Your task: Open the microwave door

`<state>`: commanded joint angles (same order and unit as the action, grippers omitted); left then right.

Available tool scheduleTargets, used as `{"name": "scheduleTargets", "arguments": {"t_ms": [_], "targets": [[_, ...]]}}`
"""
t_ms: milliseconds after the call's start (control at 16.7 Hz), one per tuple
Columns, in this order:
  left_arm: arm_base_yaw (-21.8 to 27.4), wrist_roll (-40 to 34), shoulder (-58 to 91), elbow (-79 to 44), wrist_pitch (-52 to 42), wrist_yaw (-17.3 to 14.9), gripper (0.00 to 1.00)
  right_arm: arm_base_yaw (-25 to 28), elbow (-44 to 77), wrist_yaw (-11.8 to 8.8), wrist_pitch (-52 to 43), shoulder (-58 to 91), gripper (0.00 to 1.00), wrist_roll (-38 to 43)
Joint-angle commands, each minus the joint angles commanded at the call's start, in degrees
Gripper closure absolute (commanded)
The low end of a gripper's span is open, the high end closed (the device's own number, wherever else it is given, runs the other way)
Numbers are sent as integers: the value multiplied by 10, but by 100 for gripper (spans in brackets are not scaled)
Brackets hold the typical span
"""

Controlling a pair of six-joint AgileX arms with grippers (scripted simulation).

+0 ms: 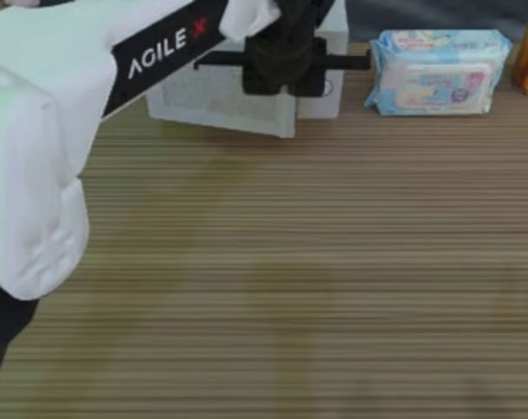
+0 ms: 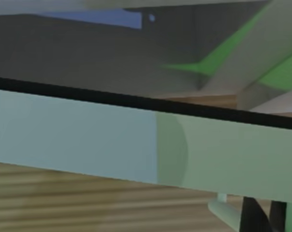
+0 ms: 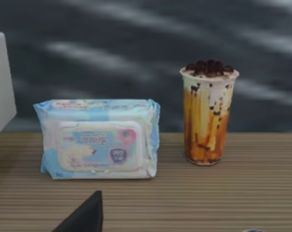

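Rendered tabletop test setup, looking like a simulated lab bench dressed up with household stuff. A striped wood-grain counter (image 1: pixel 290 288) is filling most of the top view, with a flat dark blurry backdrop running behind it in the right wrist view, no walls or furniture showing. Domestic props are sitting along the far edge: a small white microwave (image 1: pixel 329 35), a blue-white wet-wipes pack (image 1: pixel 438 72), a cup of bubble tea (image 3: pixel 208 113). A white AgileX-branded arm (image 1: pixel 98 70) is reaching across the counter, marking it as a robot workstation.
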<state>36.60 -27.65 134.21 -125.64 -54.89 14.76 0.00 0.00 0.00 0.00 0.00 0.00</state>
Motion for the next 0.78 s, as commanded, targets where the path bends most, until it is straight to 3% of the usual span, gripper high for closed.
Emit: {"name": "scheduleTargets", "arguments": {"t_ms": [420,780], "targets": [[-9,55,-65,107,56,-23,100,0,0,0,0,0,0,0],[-10,59,-69,113,60,-25,100,0,0,0,0,0,0,0]]}}
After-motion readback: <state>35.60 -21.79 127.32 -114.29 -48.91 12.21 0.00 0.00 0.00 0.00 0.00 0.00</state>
